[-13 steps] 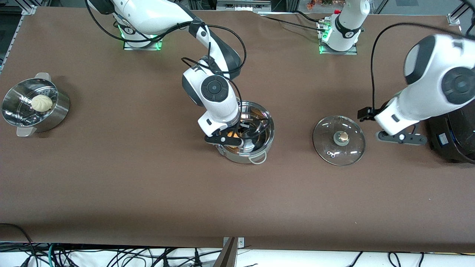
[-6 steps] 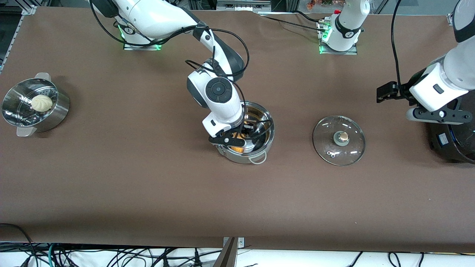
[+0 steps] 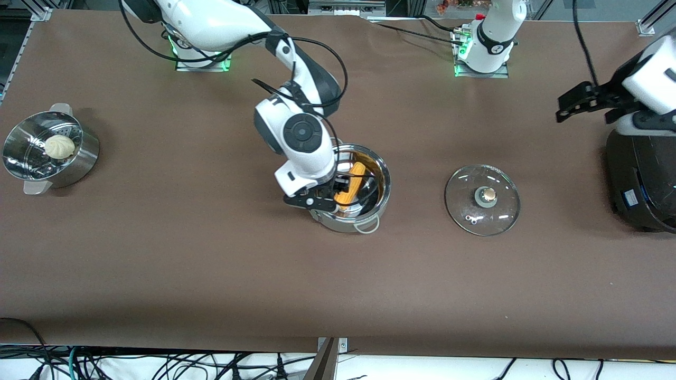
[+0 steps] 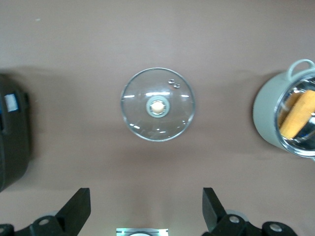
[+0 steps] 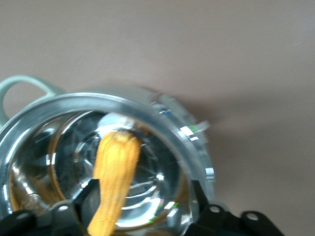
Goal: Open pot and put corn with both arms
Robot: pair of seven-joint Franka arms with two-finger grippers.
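The shiny steel pot [image 3: 383, 177] stands uncovered mid-table, and the yellow-orange corn [image 3: 353, 184] lies inside it. My right gripper [image 3: 338, 193] hangs above the pot's mouth. It is open, with nothing between its fingers [image 5: 91, 196] and the corn below them, inside the pot [image 5: 147, 101]. The glass lid [image 3: 482, 199] rests flat on the table beside the pot, toward the left arm's end. My left gripper [image 3: 573, 103] is raised over the table by the cooker, open and empty [image 4: 145, 209]. From there I see the lid [image 4: 142, 123] and the pot [image 4: 268, 113].
A black rounded cooker [image 3: 641, 179] sits at the left arm's end of the table. A steel steamer bowl [image 3: 79, 158] with a white bun [image 3: 59, 146] stands at the right arm's end. Brown table surface [image 3: 211, 264] lies bare nearer the front camera.
The right gripper has opened and let go of the corn, which now lies in the pot. The left arm has lifted away from the lid toward the cooker.
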